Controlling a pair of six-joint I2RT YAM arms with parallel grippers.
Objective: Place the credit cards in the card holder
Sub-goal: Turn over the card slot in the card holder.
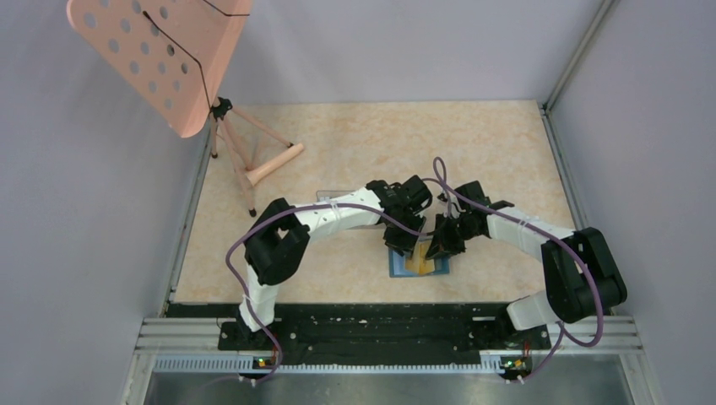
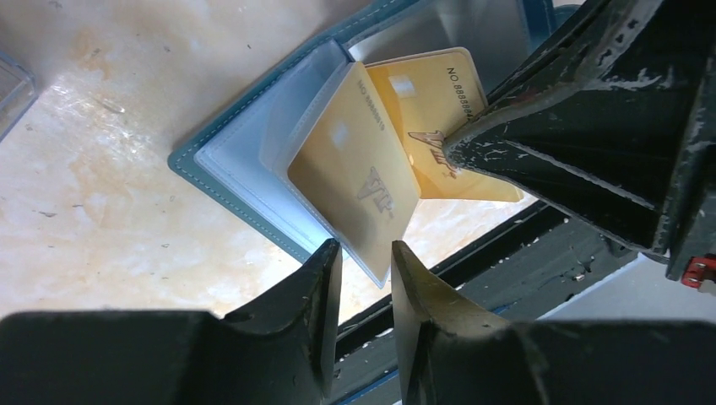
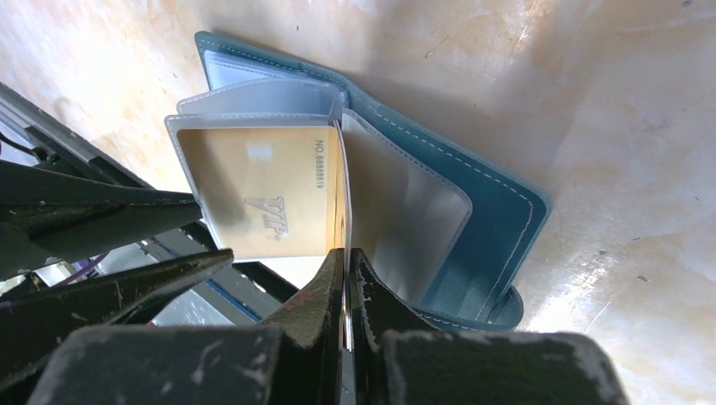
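Right pincer (image 3: pixel 346 255) pinches orange card (image 2: pixel 439 101) beside slightly parted left pincer (image 2: pixel 366 247), over card holder (image 3: pixel 498 211).

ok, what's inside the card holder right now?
In the card holder: one gold card in a clear sleeve; a second gold card behind it, pinched by the right gripper. Whatever lies under the sleeves is hidden.
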